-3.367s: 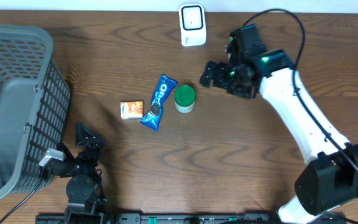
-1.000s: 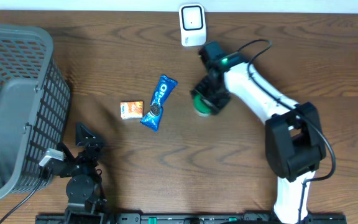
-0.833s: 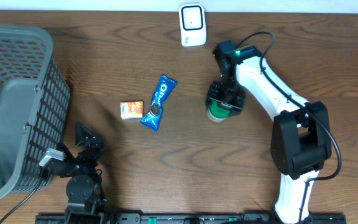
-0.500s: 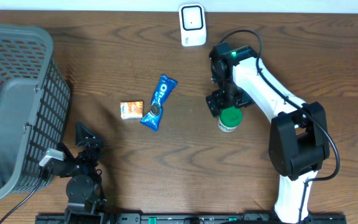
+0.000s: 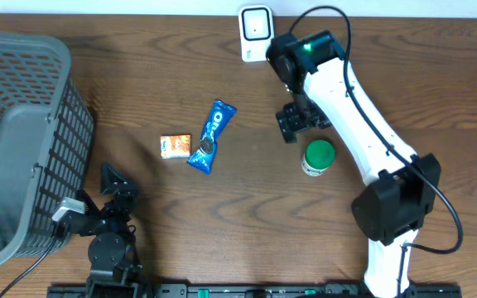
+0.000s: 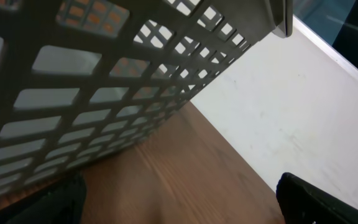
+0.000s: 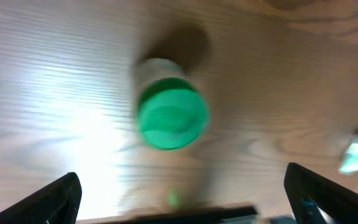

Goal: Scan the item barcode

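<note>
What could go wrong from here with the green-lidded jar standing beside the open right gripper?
The right gripper hangs open close to the jar, so an arm swing might tip it. The jar stands well away from the scanner, barcode unseen, so a scan may miss.

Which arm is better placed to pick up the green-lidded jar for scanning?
Right. The right gripper hangs open just beside the green-lidded jar, with the scanner well away from it. The left gripper sits far off by the basket.

No lettering is legible on the green-lidded jar; the blue packet reads OREO.
</note>
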Tool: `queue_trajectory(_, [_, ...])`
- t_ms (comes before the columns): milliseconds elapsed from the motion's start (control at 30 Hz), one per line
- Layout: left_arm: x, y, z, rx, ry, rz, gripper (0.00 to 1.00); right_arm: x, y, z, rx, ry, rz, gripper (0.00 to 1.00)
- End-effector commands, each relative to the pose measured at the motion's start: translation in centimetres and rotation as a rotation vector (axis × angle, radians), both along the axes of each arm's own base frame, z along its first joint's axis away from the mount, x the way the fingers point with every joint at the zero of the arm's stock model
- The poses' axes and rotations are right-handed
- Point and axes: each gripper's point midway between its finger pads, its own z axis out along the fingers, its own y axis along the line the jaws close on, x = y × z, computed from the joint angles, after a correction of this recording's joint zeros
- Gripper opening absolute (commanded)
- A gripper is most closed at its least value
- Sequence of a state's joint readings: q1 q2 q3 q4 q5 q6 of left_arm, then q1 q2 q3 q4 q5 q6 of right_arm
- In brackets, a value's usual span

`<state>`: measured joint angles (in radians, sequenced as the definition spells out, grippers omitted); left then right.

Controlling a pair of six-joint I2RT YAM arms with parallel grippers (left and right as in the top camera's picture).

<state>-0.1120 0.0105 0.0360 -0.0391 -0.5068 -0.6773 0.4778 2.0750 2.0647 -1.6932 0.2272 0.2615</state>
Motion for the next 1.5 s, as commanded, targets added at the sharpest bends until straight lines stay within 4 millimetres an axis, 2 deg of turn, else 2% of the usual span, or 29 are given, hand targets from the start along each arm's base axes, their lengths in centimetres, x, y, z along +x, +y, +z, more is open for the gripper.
queue_trajectory(0, [-0.1, 0.2, -1.4, 0.011, 0.048, 0.010, 0.98, -1.8, 4.2, 2.0, 0.242, 0.021, -0.146, 0.99])
queue_trajectory(67, [-0.1, 0.2, -1.4, 0.011, 0.048, 0.010, 0.98, -2.2, 4.9, 2.0, 0.281, 0.034, -0.286, 0.99])
queue_trajectory(200, [-0.1, 0.2, -1.4, 0.011, 0.048, 0.010, 0.98, -1.8, 3.0, 1.3, 0.188, -0.049, -0.779, 0.99])
queue_trajectory(300, [-0.1, 0.2, -1.4, 0.011, 0.048, 0.010, 0.98, -2.5, 3.5, 0.9, 0.188, -0.014, -1.093, 0.99])
queue_trajectory(367, [-0.1, 0.2, -1.4, 0.011, 0.048, 0.010, 0.98, -2.7, 3.0, 0.4, 0.131, -0.049, -1.308, 0.99])
queue_trajectory(433, [-0.1, 0.2, -1.4, 0.011, 0.048, 0.010, 0.98, -2.9, 2.5, -0.1, 0.077, -0.086, -1.455, 0.99])
queue_trajectory(567, [-0.1, 0.2, -1.4, 0.011, 0.048, 0.010, 0.98, -4.1, 2.8, -1.1, -0.003, -0.078, -1.670, 0.99])
queue_trajectory(700, [-0.1, 0.2, -1.4, 0.011, 0.048, 0.010, 0.98, -4.7, 1.3, -2.2, -0.103, -0.162, -1.770, 0.99])
queue_trajectory(833, [-0.1, 0.2, -1.4, 0.011, 0.048, 0.010, 0.98, -5.2, 0.3, -3.3, -0.164, -0.181, -1.800, 0.99])
queue_trajectory(967, [-0.1, 0.2, -1.4, 0.011, 0.048, 0.010, 0.98, -3.7, -1.1, -5.1, -0.148, -0.272, -1.799, 0.99])
queue_trajectory(1200, [-0.1, 0.2, -1.4, 0.011, 0.048, 0.010, 0.98, -2.4, -3.3, -6.2, -0.154, -0.351, -1.821, 0.99])
queue_trajectory(1333, [-0.1, 0.2, -1.4, 0.011, 0.048, 0.010, 0.98, -1.6, -3.4, -7.7, -0.107, -0.329, -1.765, 0.99])
queue_trajectory(1467, [-0.1, 0.2, -1.4, 0.011, 0.048, 0.010, 0.98, -1.5, -2.5, -10.1, -0.055, -0.279, -1.741, 0.99])
